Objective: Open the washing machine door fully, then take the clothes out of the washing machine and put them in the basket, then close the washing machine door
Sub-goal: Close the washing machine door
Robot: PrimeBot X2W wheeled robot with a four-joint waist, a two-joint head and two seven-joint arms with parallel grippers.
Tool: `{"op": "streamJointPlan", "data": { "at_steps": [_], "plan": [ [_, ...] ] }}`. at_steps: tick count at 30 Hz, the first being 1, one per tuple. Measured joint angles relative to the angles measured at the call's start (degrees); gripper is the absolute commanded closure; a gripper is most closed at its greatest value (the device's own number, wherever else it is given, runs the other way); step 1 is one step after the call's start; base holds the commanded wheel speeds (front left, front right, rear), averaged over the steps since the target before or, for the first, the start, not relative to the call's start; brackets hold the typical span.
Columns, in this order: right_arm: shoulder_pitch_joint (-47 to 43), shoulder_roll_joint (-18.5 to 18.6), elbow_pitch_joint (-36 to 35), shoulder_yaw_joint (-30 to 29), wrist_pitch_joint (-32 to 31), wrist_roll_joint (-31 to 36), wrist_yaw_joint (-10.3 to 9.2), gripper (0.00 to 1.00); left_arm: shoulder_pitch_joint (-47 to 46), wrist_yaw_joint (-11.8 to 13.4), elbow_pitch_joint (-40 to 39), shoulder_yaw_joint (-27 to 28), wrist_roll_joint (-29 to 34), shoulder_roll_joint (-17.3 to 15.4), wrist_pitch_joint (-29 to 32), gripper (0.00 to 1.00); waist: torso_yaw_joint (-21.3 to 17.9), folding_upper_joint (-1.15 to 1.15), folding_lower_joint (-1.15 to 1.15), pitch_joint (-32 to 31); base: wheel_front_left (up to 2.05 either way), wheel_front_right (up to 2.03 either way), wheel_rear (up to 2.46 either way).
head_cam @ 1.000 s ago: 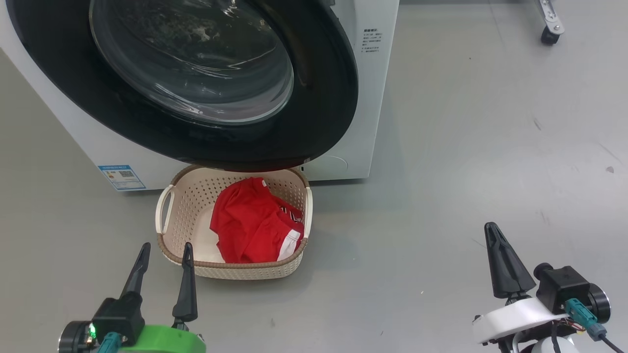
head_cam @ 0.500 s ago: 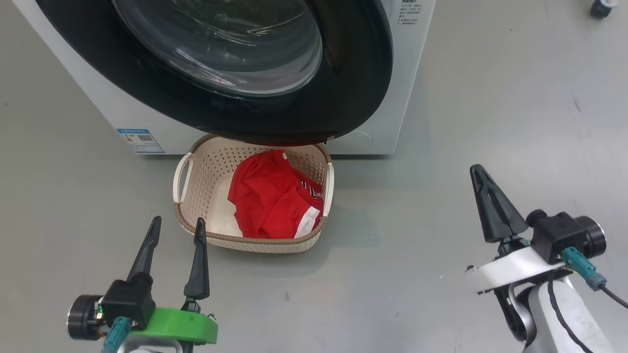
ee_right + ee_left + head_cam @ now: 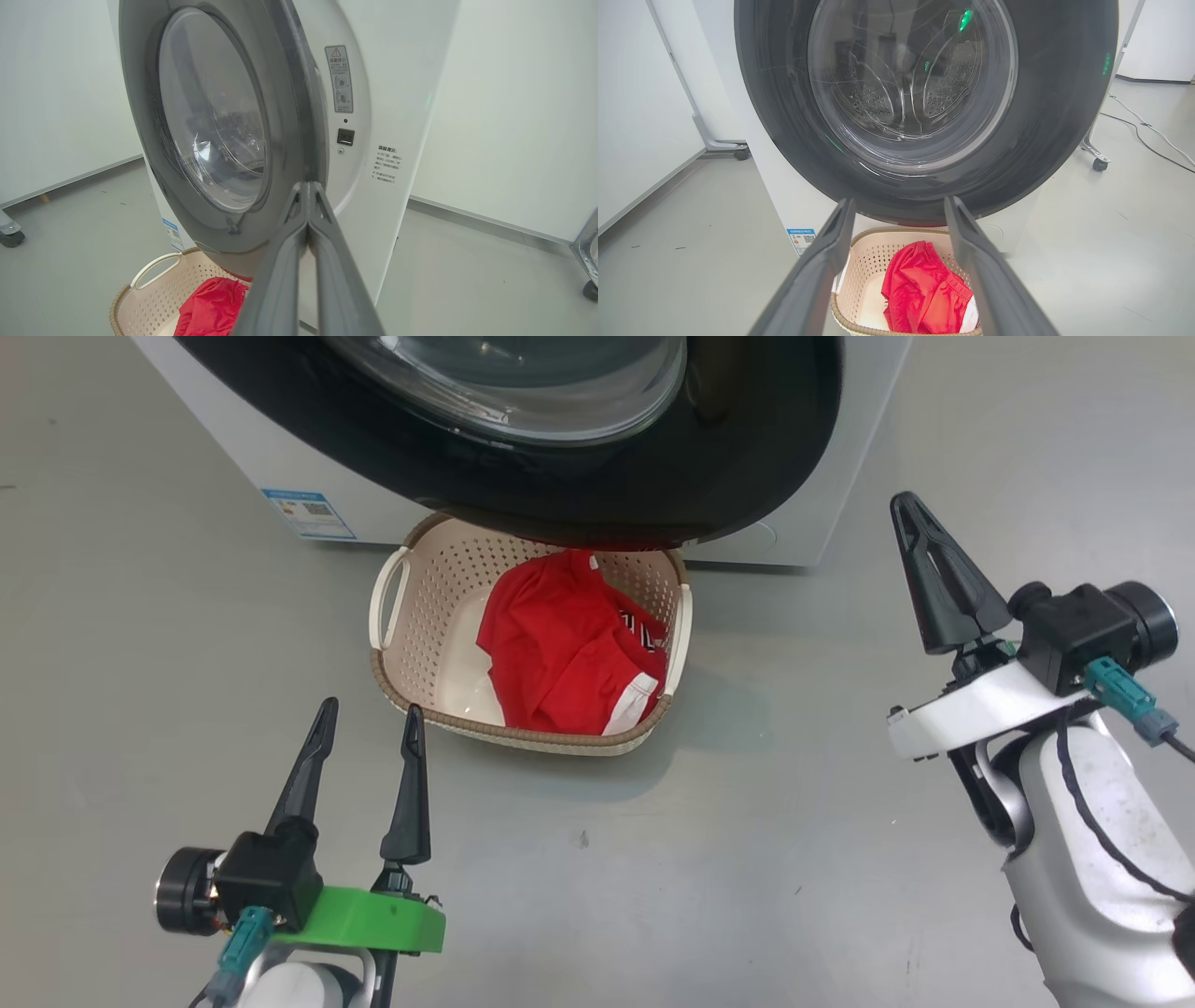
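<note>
Floor: smooth pale grey floor, faintly glossy, with small dark specks and scuffs.
Walls: plain white walls, with a thin grey skirting strip along the floor's edge.
Furniture: pale metal frame leg on a black caster; a second caster stands on the opposite side.
Cables: thin cables lie loose on the floor.
Light: even, diffuse, soft shadows.

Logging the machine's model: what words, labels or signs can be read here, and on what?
Blue label on the washer: QR code, print too small to read.
Warning sticker, red triangle, washer front: blurred.
Printed block below it: too small.
White lettering on the clothes: partly hidden, unreadable.
Nothing quotable.
</note>
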State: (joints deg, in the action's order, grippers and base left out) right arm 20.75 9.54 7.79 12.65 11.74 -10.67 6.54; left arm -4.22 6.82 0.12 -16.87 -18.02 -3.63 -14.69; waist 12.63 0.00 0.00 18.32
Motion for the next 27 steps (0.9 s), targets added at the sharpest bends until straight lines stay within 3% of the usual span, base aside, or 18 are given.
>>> {"op": "streamJointPlan", "data": {
  "at_steps": [27],
  "plan": [
    [20.3,5.5,7.3,6.4,-3.9,-7.1,0.46,1.00,-5.1,0.0,-0.9,-1.5,0.5,1.3,0.0,0.00,7.6,0.00,0.00,8.9,0.00,0.00,0.00]
  ]
}}
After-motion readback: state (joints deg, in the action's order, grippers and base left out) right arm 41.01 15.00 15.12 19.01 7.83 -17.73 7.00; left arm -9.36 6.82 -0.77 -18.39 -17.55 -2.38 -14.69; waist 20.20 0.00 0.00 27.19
